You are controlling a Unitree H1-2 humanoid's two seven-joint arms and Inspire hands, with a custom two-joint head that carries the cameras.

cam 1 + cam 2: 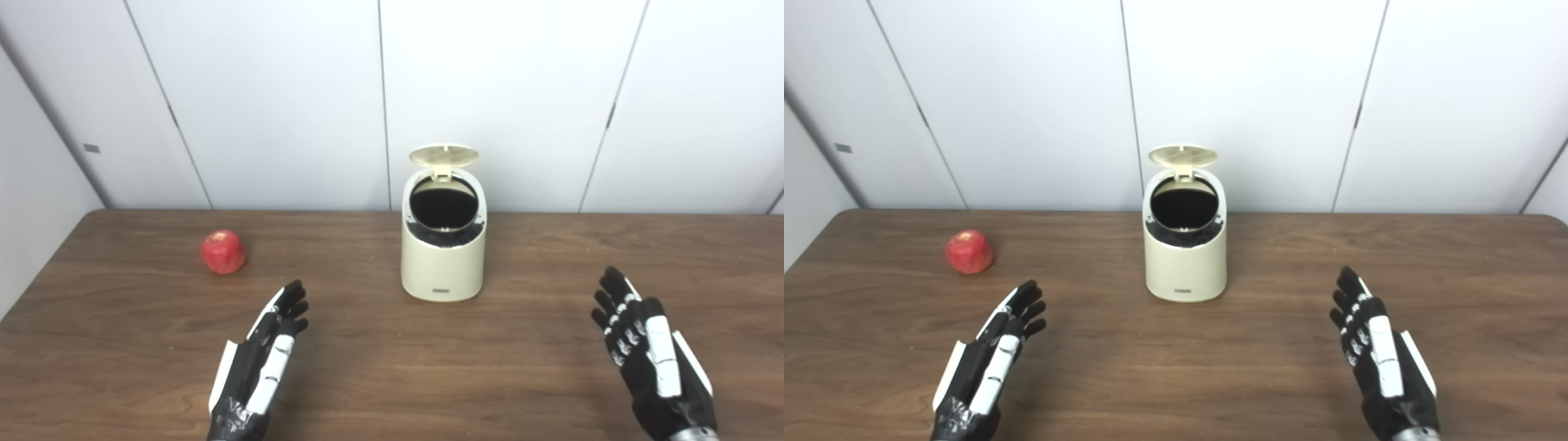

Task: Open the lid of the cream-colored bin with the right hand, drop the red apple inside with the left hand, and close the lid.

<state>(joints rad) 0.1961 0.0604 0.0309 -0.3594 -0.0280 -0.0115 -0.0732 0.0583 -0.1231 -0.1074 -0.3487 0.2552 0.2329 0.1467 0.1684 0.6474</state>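
The cream-colored bin (443, 269) stands upright at the middle of the brown table (392, 380), its round lid (444, 155) swung up at the back and the dark inside showing. A red apple (223, 251) rests on the table to the bin's left. My left hand (263, 361) hovers low near the front, below and right of the apple, fingers straight and apart, holding nothing. My right hand (646, 352) is at the front right, well away from the bin, also open and empty.
White wall panels (392, 92) rise right behind the table's far edge. The table's left edge (37, 282) runs diagonally near the apple. Nothing else stands on the wood surface besides the bin and the apple.
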